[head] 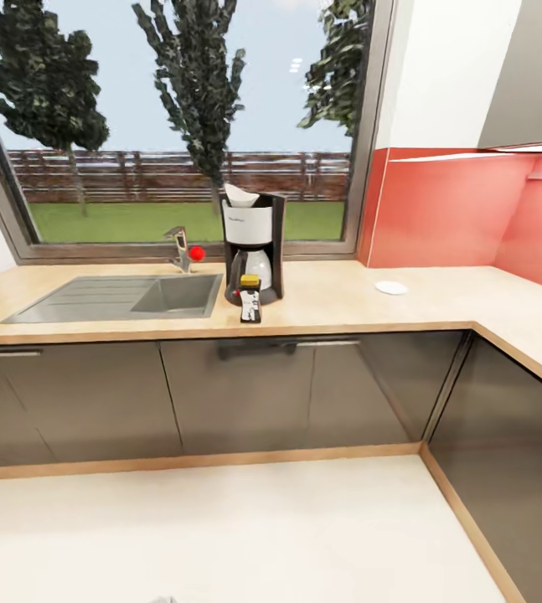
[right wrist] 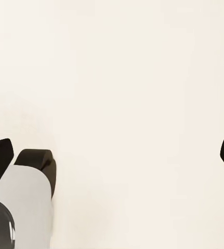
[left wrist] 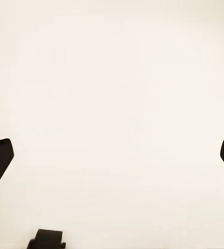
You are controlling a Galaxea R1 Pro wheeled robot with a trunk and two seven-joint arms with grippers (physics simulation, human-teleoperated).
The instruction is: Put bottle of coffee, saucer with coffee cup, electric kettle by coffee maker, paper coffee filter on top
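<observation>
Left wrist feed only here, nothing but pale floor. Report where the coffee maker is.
Observer: The coffee maker stands on the kitchen countertop, just right of the sink.
Operator: Give me the filter.
Observer: The paper coffee filter sits on top of the coffee maker.
Operator: Now the saucer.
Observer: The saucer lies bare on the countertop, well to the right of the coffee maker and apart from it.
</observation>
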